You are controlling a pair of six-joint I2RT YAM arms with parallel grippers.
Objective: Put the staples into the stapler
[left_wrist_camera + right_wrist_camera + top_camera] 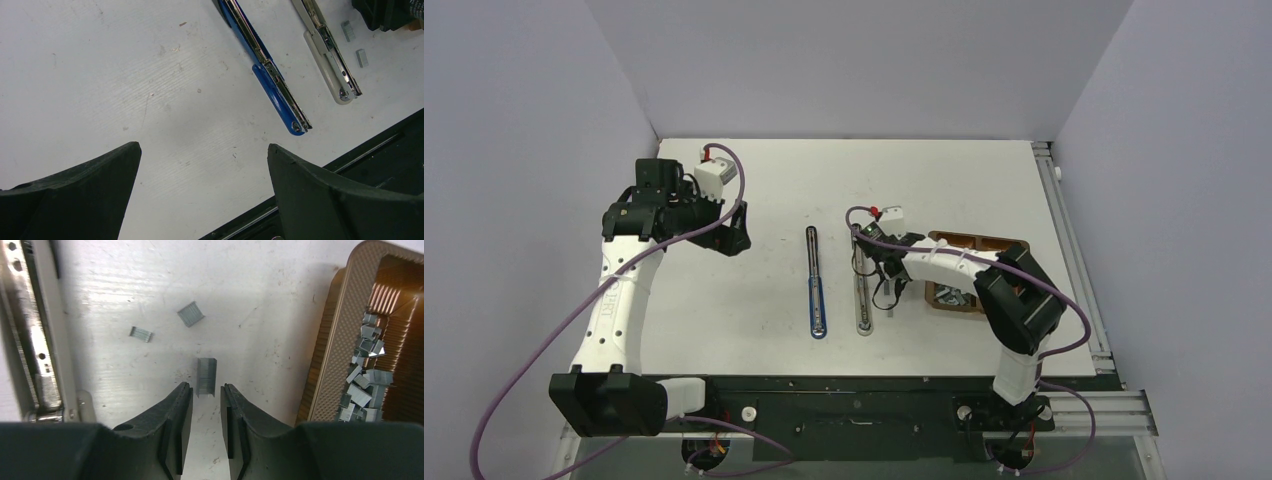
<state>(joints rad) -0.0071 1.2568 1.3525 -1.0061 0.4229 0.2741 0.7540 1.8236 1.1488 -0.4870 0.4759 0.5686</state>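
Note:
Two staplers lie opened flat mid-table: a blue stapler [817,290] and a white stapler [863,300]. Both also show in the left wrist view, the blue stapler [270,75] and the white stapler [330,55]. The staples [367,380] lie in a loose pile in a brown tray [330,360]. Three loose strips lie on the table: one strip [206,375] with its near end just between my right fingertips, a second strip [190,314] and a third strip [141,334] farther off. My right gripper [206,386] is narrowly open and low, not clamping the strip. My left gripper [204,147] is wide open and empty above bare table.
The brown tray [979,270] sits right of the white stapler, close to my right arm. The white stapler's open rail [35,340] runs along the left of the right wrist view. The black base rail [380,150] borders the table's near edge.

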